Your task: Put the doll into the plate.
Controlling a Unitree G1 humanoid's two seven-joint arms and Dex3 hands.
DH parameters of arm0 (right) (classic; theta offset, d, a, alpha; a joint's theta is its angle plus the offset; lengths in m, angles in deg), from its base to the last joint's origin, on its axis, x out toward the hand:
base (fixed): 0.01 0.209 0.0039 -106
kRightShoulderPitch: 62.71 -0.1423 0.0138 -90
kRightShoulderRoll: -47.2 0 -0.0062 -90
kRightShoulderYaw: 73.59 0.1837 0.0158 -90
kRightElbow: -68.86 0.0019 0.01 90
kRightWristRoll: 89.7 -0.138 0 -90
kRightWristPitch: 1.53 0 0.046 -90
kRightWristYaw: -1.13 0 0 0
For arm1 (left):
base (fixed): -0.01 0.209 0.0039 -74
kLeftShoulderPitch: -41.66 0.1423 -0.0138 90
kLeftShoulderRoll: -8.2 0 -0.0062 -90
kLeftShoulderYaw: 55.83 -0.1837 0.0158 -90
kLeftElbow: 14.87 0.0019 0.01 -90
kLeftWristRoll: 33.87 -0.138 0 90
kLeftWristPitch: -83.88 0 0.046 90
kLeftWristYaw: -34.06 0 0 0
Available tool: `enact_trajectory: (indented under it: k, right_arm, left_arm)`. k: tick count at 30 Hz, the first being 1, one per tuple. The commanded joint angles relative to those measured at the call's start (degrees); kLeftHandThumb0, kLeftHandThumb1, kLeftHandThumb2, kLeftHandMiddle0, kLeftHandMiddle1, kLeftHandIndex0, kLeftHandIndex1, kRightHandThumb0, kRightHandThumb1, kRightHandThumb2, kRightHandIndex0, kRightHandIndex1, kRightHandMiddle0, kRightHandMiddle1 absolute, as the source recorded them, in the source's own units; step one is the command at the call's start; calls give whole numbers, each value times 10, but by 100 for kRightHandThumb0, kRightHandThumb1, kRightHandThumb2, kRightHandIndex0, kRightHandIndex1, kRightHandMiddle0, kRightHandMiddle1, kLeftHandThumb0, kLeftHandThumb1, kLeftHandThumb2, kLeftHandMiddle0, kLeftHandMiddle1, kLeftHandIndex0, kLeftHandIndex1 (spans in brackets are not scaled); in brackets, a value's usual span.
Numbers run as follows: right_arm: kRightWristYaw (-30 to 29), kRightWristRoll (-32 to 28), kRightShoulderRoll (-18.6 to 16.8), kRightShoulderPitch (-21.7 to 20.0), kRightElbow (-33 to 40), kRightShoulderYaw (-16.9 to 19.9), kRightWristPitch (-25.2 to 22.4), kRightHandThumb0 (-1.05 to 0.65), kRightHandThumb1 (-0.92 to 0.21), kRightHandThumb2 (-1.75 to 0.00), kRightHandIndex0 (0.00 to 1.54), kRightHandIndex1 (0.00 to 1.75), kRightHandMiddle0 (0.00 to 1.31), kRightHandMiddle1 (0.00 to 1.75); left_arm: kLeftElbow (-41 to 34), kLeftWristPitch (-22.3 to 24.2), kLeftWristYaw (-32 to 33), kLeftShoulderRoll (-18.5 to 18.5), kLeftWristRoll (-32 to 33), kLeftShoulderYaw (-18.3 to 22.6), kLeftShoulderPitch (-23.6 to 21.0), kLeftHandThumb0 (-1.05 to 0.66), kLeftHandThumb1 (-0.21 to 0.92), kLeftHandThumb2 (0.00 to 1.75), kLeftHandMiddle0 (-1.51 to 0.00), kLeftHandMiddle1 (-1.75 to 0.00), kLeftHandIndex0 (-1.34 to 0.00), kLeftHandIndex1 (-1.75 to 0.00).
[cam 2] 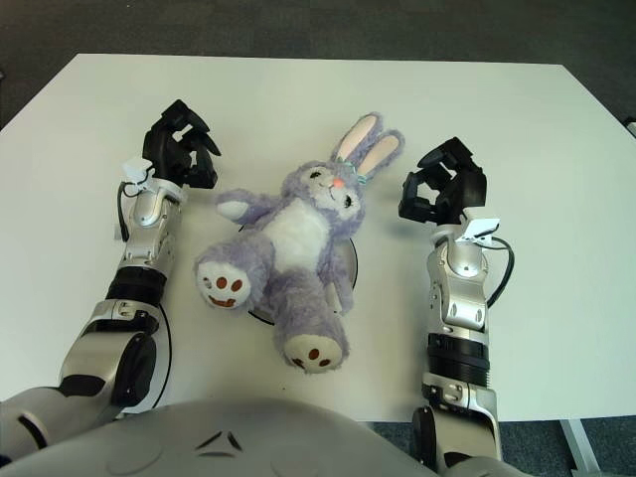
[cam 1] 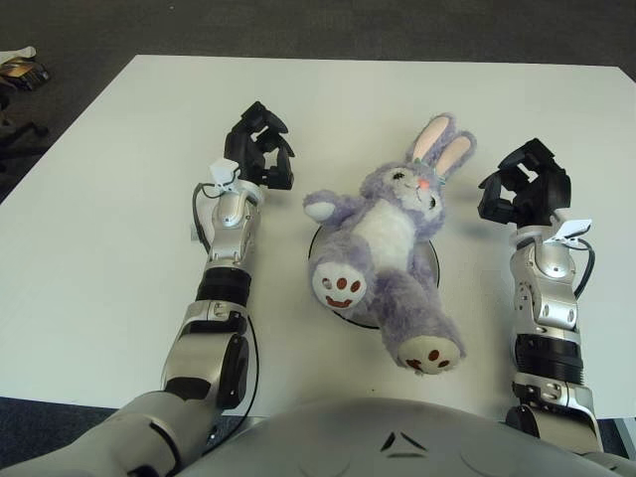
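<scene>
A purple plush bunny lies on its back across a dark-rimmed pale plate near the middle of the white table, ears pointing far, feet hanging over the plate's near rim. The left hand hovers just left of the bunny, the right hand just right of it; both have loosely curled fingers holding nothing.
</scene>
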Motion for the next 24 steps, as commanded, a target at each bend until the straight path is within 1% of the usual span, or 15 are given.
enact_trajectory:
  k: [1,5,13,18,24]
  right_arm:
    - [-10,-9,-5,6,27,6,-35,-1,-3,-162,83,166,62,175]
    - [-13,-11,-10,10,37,7,-58,-1,-2,-164,83,170,62,175]
    - [-13,-11,-15,17,38,5,-73,-1,0,-167,83,171,64,175]
    - [-14,-17,-23,20,35,8,-74,-1,4,-172,86,174,67,174]
    - [-28,-13,-35,22,35,12,-71,-1,7,-174,89,175,72,169]
  left_arm:
    - [-10,7,6,-2,-6,0,13,-1,-7,175,-91,-175,-69,-170]
    - [-4,6,8,-2,-12,1,23,-1,-6,175,-90,-175,-67,-173]
    - [21,-18,-16,-2,2,6,27,-1,-6,175,-90,-175,-67,-174]
    - [36,-37,-31,2,14,11,26,-1,-7,175,-90,-175,-68,-172]
    - [45,-54,-28,6,9,11,26,-1,-7,175,-90,-175,-69,-171]
